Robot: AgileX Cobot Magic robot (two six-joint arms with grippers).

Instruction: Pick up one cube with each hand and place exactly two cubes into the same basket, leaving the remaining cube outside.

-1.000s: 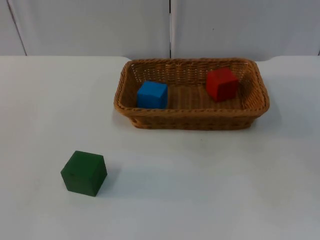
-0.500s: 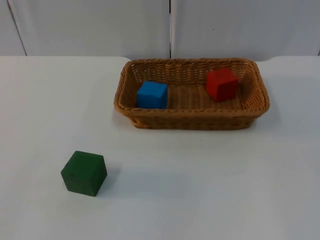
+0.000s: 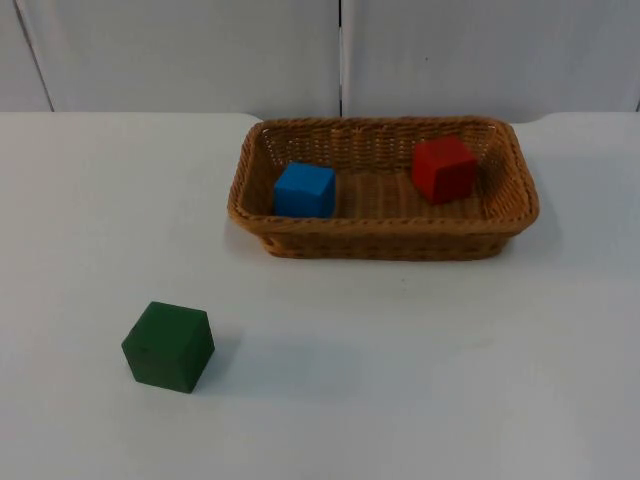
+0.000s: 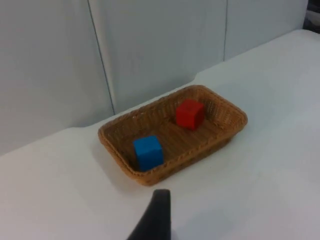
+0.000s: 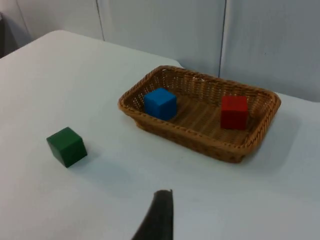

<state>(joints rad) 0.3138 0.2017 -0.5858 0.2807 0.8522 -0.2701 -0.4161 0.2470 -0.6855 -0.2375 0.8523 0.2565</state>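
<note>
A brown wicker basket (image 3: 382,245) stands at the back of the table, right of centre. Inside it lie a blue cube (image 3: 304,189) at the left end and a red cube (image 3: 443,168) at the right end. A green cube (image 3: 168,345) rests on the bare table at the front left, well apart from the basket. My left gripper (image 4: 157,215) is moving, high and far back from the basket (image 4: 122,160), holding nothing; the blue cube (image 4: 148,152) and red cube (image 4: 189,113) lie ahead of it. My right gripper (image 5: 159,215) is also moving, raised, looking over the green cube (image 5: 67,145) and basket (image 5: 200,140).
The white table top (image 3: 420,370) ends at the grey partition wall (image 3: 200,50) just behind the basket. Open table surface lies in front of the basket and to the right of the green cube.
</note>
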